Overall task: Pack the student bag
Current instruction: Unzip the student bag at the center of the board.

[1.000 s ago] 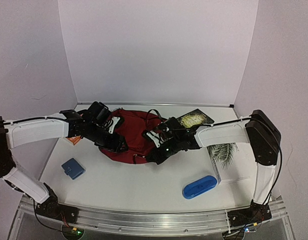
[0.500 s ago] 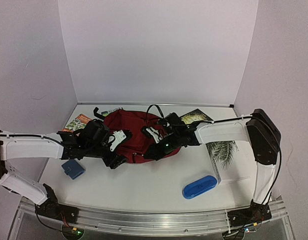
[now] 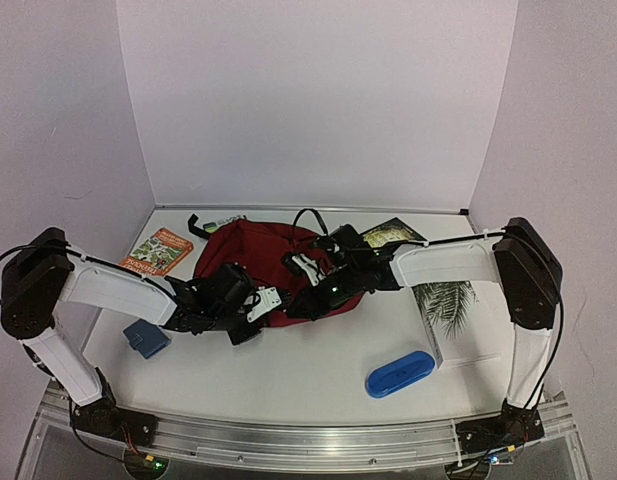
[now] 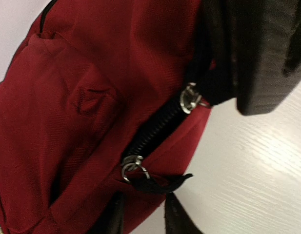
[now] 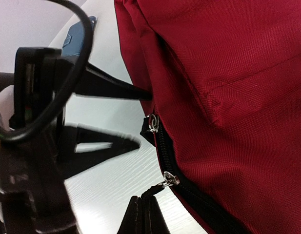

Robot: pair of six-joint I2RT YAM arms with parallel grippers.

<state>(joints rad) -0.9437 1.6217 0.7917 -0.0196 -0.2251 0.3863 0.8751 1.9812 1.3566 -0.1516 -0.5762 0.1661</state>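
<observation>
Top external view: the bag [image 3: 273, 262] lies on the table [image 3: 288, 368], toward the back. Your left arm runs low across the table from its raised elbow, with the left pincer [image 3: 253, 322] at the bag's near edge. Your right arm slopes down from a high elbow and reaches leftward, with the right pincer [image 3: 298, 303] just beside the other. Watch that closeness, because the two wrists could knock each other if either swings.

Left wrist view: the left pincer [image 4: 144, 217] is partly open, its fingers either side of the black tab [image 4: 165, 183] on the left pull [image 4: 133, 168], not clamped. Close off-line and you pinch red cloth instead, or the tab slips out. The right pull [image 4: 190, 97] sits a little further up the zip [image 4: 157, 129], under the right pincer's black body.

Right wrist view: the right pincer [image 5: 144, 214] is shut, gripping the right pull [image 5: 170, 179]. The left pincer [image 5: 144, 118] straddles the left pull. Nothing pins the soft bag, so tugging one pull alone may drag it across the table rather than open the zip.
</observation>
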